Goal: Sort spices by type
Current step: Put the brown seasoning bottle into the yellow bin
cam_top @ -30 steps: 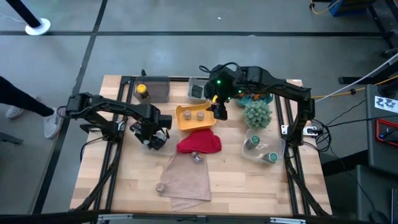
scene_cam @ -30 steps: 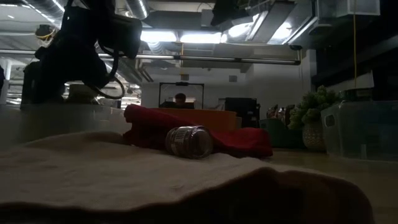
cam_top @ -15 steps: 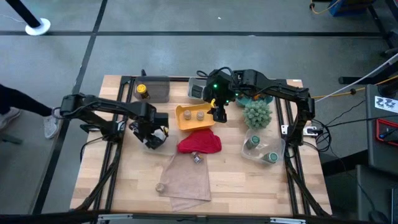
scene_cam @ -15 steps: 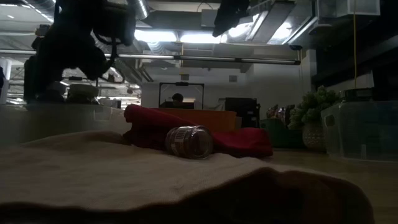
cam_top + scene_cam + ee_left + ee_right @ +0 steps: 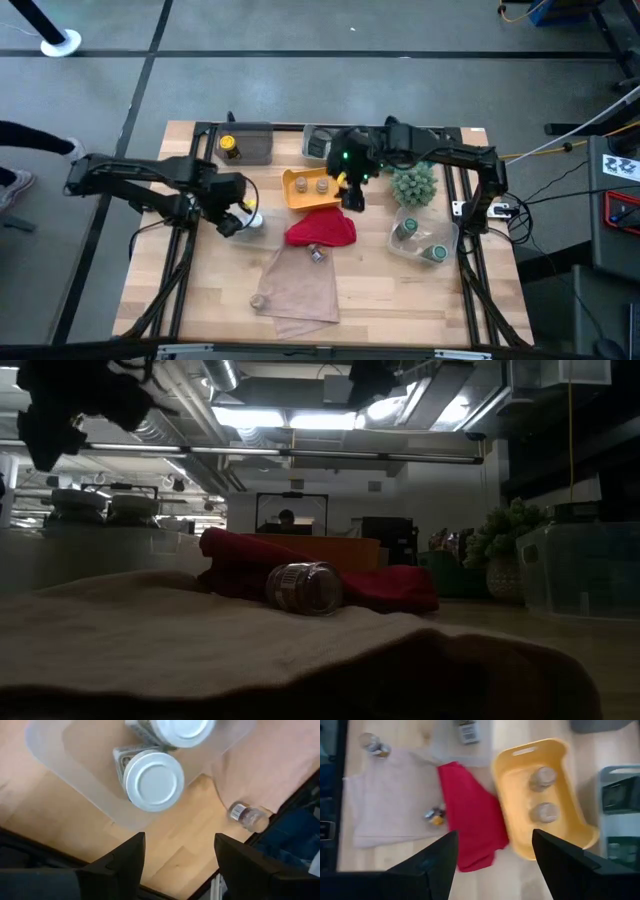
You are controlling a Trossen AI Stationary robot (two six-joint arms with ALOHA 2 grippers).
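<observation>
Two tan-topped pots sit in the yellow tray

Two tan-topped pots upright in yellow tray; silver-capped jar on its side at red cloth's edge; green-lidded jars in clear bin.

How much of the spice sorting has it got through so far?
Partly done. Two pots sit in the yellow tray, two white-lidded jars in a clear bin, two green-lidded jars in another clear bin. Both the left gripper and right gripper are open, empty. Left: a silver-capped jar by the red cloth, another jar on the tan cloth.
</observation>
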